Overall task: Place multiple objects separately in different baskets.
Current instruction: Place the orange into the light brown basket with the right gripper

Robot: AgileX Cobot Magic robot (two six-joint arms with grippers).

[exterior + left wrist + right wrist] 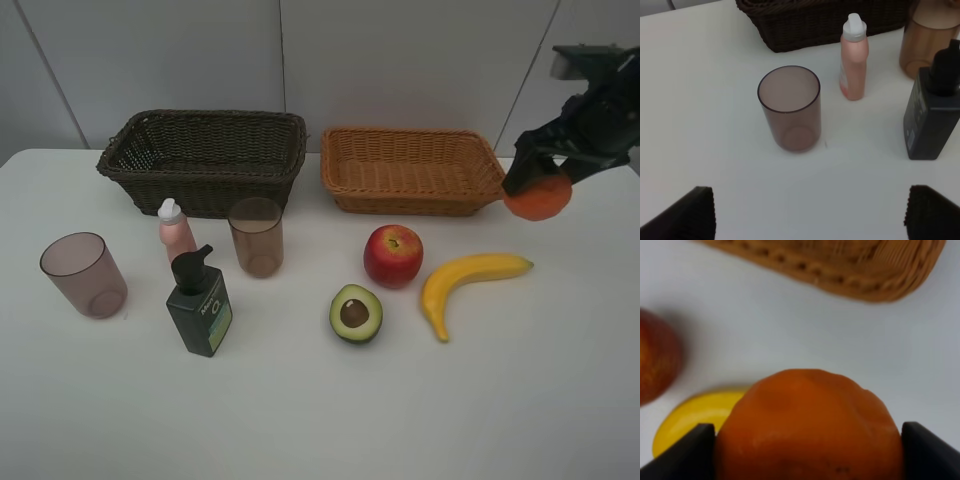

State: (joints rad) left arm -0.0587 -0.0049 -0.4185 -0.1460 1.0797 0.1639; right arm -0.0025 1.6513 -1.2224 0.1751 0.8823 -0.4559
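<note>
2 baskets [130, 165] [345, 190], 2 cups [84, 275] [256, 237], 2 bottles [176, 235] [200, 310], 1 apple [393, 256], 1 banana [465, 280], 1 avocado half [356, 313]. Right gripper [541, 188] clamped orange [538, 200], top hidden. Left gripper [810, 215] jaws stood apart, tips only.

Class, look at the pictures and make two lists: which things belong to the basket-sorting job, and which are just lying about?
Belongs to the job: red apple, banana, orange in the right claw, halved avocado, cup nearest the dark basket, other cup, pink bottle, green pump bottle, dark basket, tan basket.

Just lying about: nothing loose; only the white table and the wall.
</note>
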